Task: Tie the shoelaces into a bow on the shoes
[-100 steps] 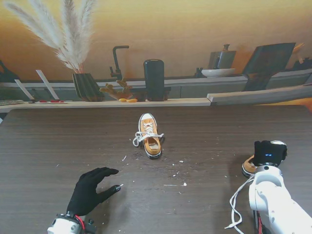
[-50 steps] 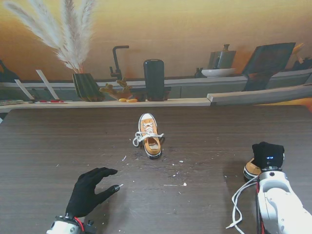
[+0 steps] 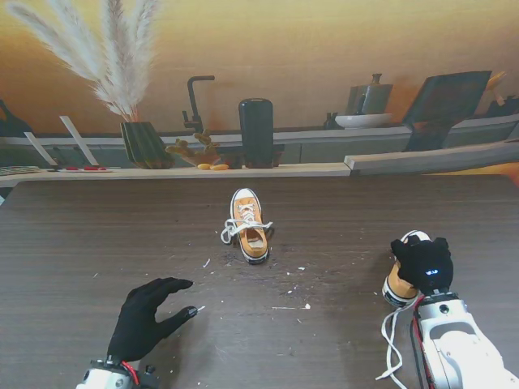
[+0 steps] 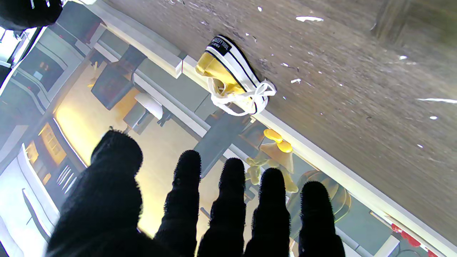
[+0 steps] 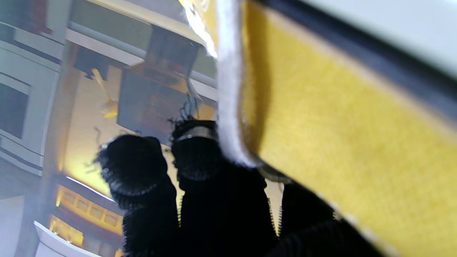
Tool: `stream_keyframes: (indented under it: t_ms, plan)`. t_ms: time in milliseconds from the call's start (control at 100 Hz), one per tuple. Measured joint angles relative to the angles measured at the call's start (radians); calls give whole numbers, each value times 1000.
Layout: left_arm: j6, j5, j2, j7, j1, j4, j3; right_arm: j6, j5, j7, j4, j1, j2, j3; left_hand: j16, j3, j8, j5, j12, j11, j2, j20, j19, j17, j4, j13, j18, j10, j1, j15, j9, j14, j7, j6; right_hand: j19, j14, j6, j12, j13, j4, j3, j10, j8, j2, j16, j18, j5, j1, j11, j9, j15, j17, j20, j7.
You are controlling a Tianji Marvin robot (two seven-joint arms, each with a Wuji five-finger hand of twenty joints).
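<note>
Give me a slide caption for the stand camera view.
Right hand grips an untied yellow sneaker; left hand hovers open near the tied one.

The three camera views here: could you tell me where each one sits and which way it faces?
Stand view: above the shoulders, looking down the table; shows left hand, right hand.
Left wrist view: looks along spread fingers at the middle shoe.
Right wrist view: pressed against the right shoe; fingertips show.
Stand and left wrist views share the middle shoe.
</note>
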State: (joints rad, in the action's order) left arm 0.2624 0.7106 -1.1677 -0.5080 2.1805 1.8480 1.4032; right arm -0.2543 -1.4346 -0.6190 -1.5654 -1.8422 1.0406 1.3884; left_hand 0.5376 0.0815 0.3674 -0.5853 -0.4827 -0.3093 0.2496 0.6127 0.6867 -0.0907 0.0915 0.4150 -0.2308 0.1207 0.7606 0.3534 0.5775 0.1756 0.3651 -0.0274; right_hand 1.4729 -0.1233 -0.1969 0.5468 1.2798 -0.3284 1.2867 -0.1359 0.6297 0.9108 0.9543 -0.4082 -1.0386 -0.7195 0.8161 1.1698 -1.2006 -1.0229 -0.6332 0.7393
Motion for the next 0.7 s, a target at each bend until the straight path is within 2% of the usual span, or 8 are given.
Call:
stream_keyframes:
  t_ms: [340,700]
  plan:
    - [3,17,-1,-19,5,0,3,44,-3,-89,-71,4,-5,-168,0,0,0,0,0,0,0,-3,10,0,0,0,0,0,0,8,0,0,2,0,0,0,-4,1,0,-1,0,3,12,8,-1,0,-9,0,0,0,0,0,-1,0]
    - [0,27,-6,-52,32,12,24,30,47,-140,-19,136,-2,-388,0,0,0,0,0,0,0,-6,10,0,0,0,0,0,0,8,0,0,2,0,0,1,-10,1,0,-6,0,5,23,10,-2,6,-10,0,1,0,0,0,-1,0]
